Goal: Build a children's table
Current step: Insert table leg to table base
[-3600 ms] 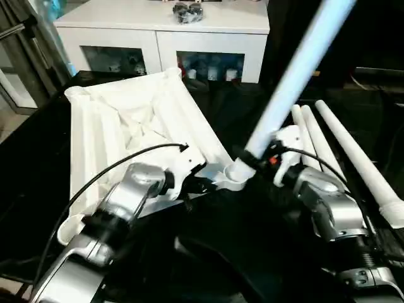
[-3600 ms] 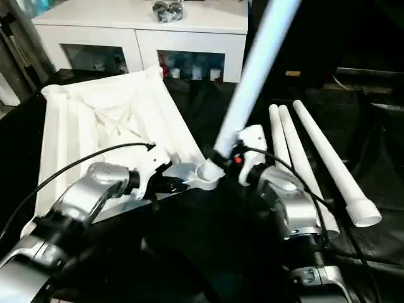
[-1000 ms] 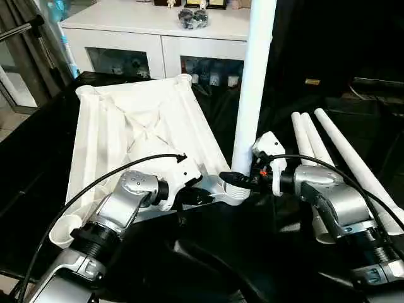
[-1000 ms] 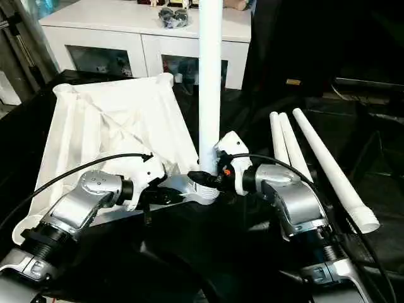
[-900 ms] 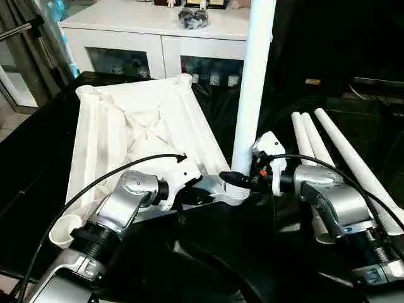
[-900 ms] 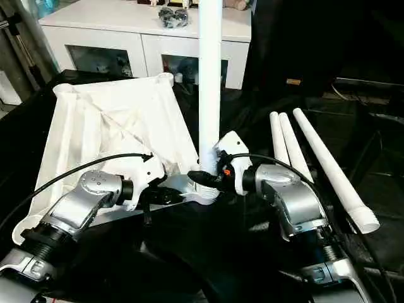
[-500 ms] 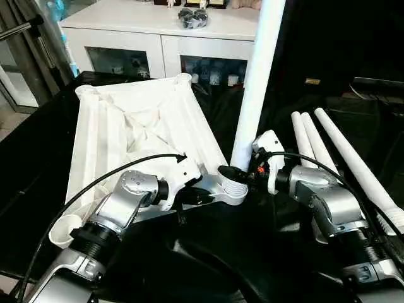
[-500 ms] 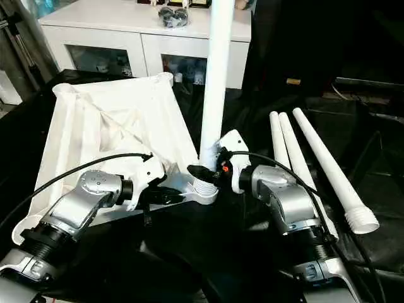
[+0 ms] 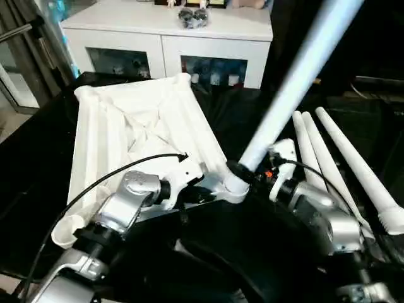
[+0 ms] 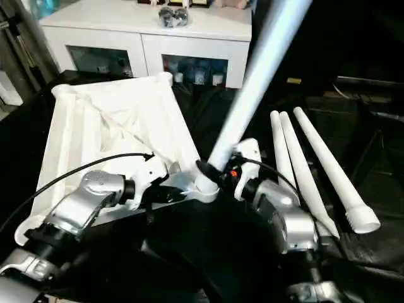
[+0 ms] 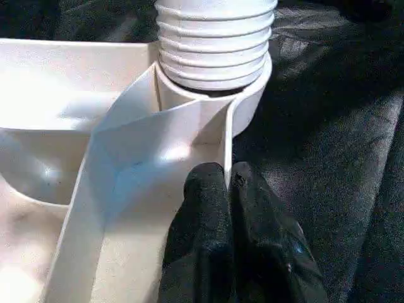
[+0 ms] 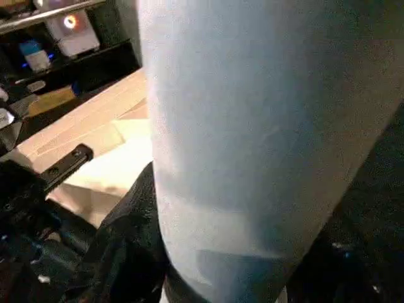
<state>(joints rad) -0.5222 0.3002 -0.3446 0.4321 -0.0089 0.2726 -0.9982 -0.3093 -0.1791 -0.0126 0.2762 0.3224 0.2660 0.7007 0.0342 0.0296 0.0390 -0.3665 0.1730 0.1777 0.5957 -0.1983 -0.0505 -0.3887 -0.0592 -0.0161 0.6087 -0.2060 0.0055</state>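
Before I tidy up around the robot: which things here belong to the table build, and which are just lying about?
Part of the job:
- tabletop, lying underside up
- leg, tilted, in the right claw
- three spare legs lying alongside

Just lying about:
- white cabinet
- dark object on top of it

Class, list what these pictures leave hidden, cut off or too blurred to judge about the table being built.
- Leg: top cut off by the head view's edge.
- Leg thread in the socket: depth hidden by the socket wall in the left wrist view.
- Right tool: grip side covered by the leg in the right wrist view.
- Items in the cabinet: too small.
- Tabletop: near edge hidden by the left arm.
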